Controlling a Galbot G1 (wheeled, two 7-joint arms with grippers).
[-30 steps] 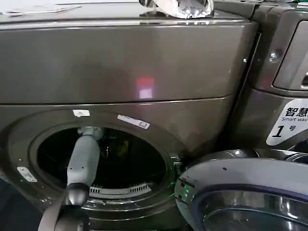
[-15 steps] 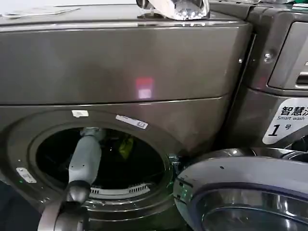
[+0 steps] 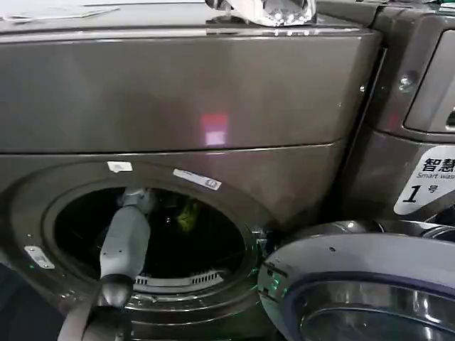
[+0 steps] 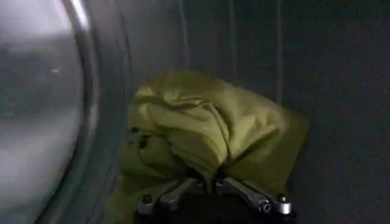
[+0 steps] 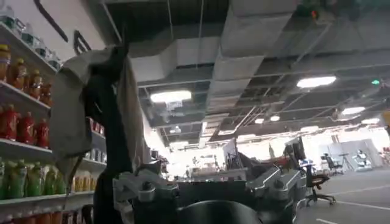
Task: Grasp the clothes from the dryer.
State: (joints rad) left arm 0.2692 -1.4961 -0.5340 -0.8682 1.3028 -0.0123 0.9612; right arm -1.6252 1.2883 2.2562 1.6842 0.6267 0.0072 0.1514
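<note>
Now you are at the grasp itself: your left claw (image 4: 210, 185) is deep inside the dryer (image 3: 178, 106), its two fingers drawn together on a fold at the near edge of the clothes (image 4: 207, 131). The yellow-green bundle sits just ahead of the claw, bunched against the drum wall. Next, I judge, you confirm the pinch holds, then draw straight back through the round mouth. Your left arm reaches through the porthole, forearm angled up and inward. Your right claw (image 5: 207, 195) hangs spread, raised well away from the drum.
</note>
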